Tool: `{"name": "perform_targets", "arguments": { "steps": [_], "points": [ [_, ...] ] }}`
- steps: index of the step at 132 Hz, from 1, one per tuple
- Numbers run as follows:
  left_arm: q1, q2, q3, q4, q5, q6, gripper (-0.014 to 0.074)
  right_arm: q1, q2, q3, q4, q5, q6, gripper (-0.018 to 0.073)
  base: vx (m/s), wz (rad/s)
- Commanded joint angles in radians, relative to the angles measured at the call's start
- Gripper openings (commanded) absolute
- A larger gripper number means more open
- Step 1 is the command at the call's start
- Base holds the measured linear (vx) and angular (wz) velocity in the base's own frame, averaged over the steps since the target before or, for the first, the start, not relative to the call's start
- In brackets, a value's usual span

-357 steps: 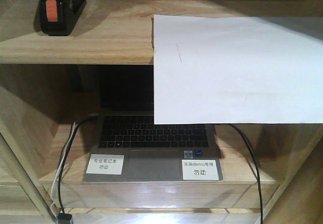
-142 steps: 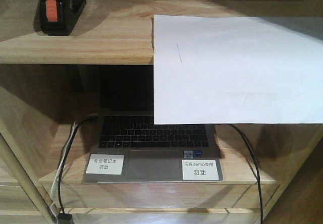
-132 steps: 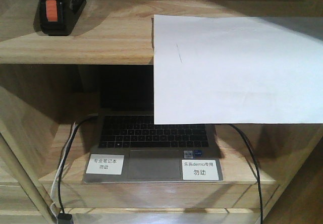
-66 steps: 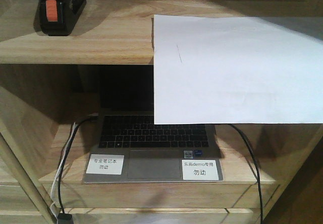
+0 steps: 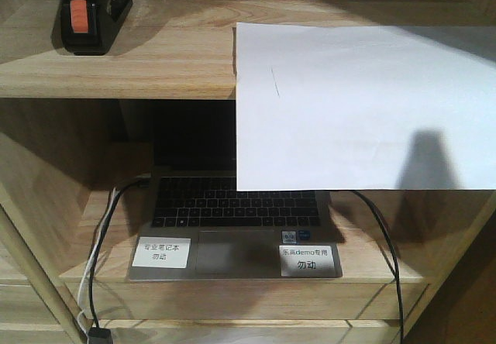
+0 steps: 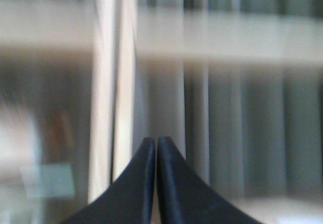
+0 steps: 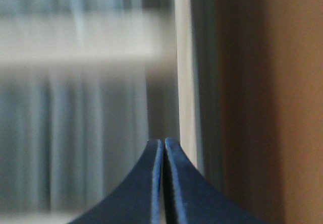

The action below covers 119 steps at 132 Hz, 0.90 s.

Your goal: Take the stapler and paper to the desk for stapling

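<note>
Step in hand looks like the reach-in for the first pick; nothing is grabbed yet. The stapler [image 5: 87,15] sits at the back left of the upper shelf [image 5: 139,61]. The paper [image 5: 349,104] lies on the same shelf to the right, its front half hanging past the shelf edge over the laptop [image 5: 232,220] below. The desk is not in view. To do it well, spread the jaws before closing in and take the paper by the free overhanging part, where a finger can get under it. Pinch near a corner or the lower edge and draw it out level, so it doesn't crease or catch the cable [image 5: 385,235]. The stapler suits the left arm: grip across the body, clear of the orange patch. A dark upright shadow falls on the paper's lower right, probably cast by the right arm nearby, but that's a guess. Neither arm shows in the front view. Left gripper [image 6: 155,141] has its fingers pressed together and holds nothing. Right gripper [image 7: 163,142] is the same, tips touching and empty. Both wrist views are blurred, showing only vertical stripes and a pale upright, so the height and distance to the shelf can't be told.
</note>
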Motion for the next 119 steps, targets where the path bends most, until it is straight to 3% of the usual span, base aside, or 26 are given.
{"name": "perform_targets", "arguments": {
  "steps": [1,20,48,62,84,96,119],
  "points": [
    [0.001,0.059,-0.024,-0.008,0.013,0.001,0.0071,-0.008,0.070,-0.026,0.001,0.035,-0.007,0.0034,0.00,0.00],
    [0.001,0.106,-0.021,-0.007,0.086,0.001,0.0216,-0.008,0.144,-0.026,0.005,0.141,-0.007,0.0152,0.00,0.00],
    [0.001,0.114,-0.009,-0.004,0.147,-0.013,0.0571,-0.008,0.177,-0.026,0.039,0.178,-0.007,0.0531,0.00,0.00],
    [0.001,0.114,-0.009,0.039,0.156,-0.073,0.0736,-0.008,0.177,-0.026,0.033,0.178,-0.007,0.0732,0.00,0.00],
    [0.000,0.114,-0.012,0.159,0.178,-0.161,0.0723,-0.008,0.177,-0.026,0.033,0.178,-0.008,0.0720,0.00,0.00],
    [-0.016,0.114,-0.012,0.151,0.177,-0.160,0.0720,-0.008,0.177,-0.026,0.033,0.177,-0.008,0.0708,0.00,0.00],
    [-0.145,0.117,-0.012,0.137,0.143,-0.150,0.0716,-0.008,0.177,-0.026,0.033,0.178,-0.008,0.0669,0.00,0.00]
  ]
}}
